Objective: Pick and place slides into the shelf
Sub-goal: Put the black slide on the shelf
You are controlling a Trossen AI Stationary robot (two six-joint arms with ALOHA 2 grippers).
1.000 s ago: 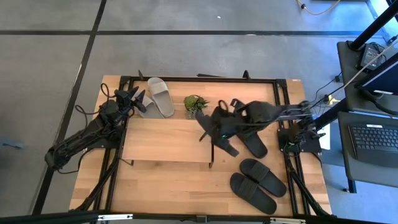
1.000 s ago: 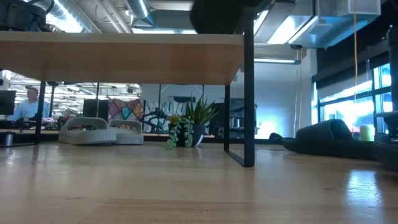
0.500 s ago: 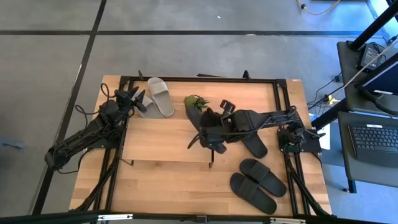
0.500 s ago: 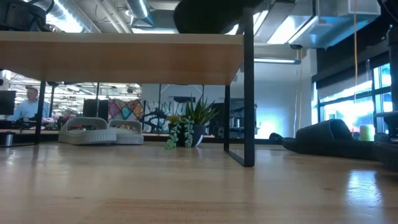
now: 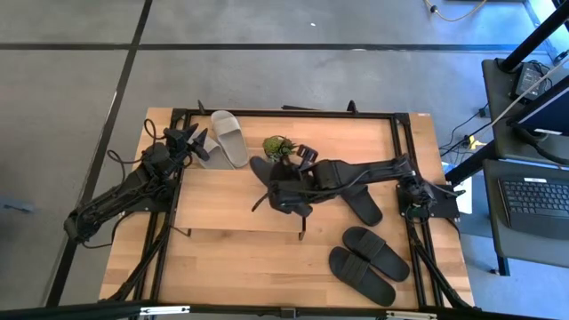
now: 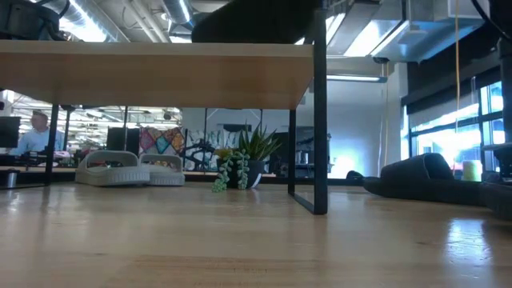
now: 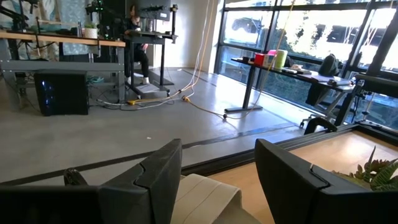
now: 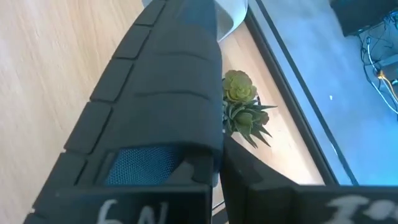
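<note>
My right gripper (image 5: 283,191) reaches from the table's right side over the shelf (image 5: 227,203) and is shut on a black slide (image 8: 165,81). Slide and gripper show as a dark mass (image 6: 248,18) above the shelf's board (image 6: 160,76) in the low view. My left gripper (image 5: 191,142) waits open at the far left, level, its fingers beside the two grey-white slides (image 5: 227,138) on the tabletop. One black slide (image 5: 364,209) lies under my right arm. Two more black slides (image 5: 369,262) lie at the near right. My right gripper holds the black slide near its middle, at a thin part between the nearly shut fingers. The fingers (image 8: 280,193) hide the exact part. They slant down from the table's right. The slide sticks out ahead of them, over the shelf's board.
A small green potted plant (image 5: 280,147) stands just beyond the shelf's far edge, close to the held slide. The shelf's black legs (image 6: 320,120) stand on the tabletop. Black rails (image 5: 284,114) frame the table. Bare board lies left of the gripper.
My right gripper has carried the black slide toward the table's left edge and downward, from the shelf's right end to over the right part of its board. It has tipped and rolled on the way and stayed shut on the slide.
</note>
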